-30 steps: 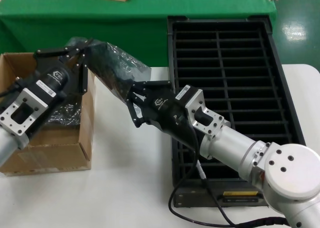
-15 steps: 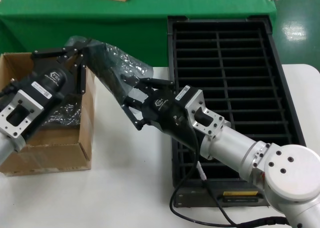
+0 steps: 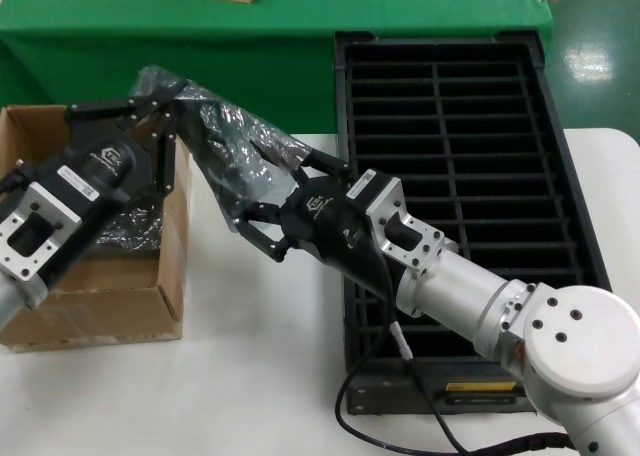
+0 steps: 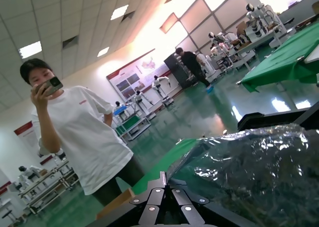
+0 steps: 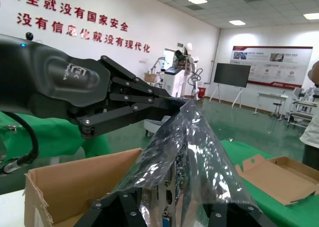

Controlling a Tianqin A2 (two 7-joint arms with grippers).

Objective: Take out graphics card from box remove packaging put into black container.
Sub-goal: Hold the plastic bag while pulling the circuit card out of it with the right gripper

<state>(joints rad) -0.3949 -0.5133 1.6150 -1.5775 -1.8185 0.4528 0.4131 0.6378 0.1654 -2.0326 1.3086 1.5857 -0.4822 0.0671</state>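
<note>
**Bagged card held aloft between two arms, unwrapping under way**

Your left gripper (image 3: 172,111) is pinched tight on the upper end of the packaging (image 3: 235,141), holding it in the air between the box (image 3: 95,266) and the black container (image 3: 465,186). Your right gripper (image 3: 268,201) stands with its jaws spread around the bag's lower end. The right wrist view shows the graphics card (image 5: 169,189) inside the plastic, its bracket end toward that gripper. To strip the bag cleanly, close the right fingers on the card itself, not on loose film, keep the left pinch firm, and draw the two apart along the card's length. Below lies a white table (image 3: 250,376) backed by green cloth (image 3: 90,36). Behind is a bright hall with a green floor, where a person in a white T-shirt (image 4: 82,132) holds up a phone.
</note>
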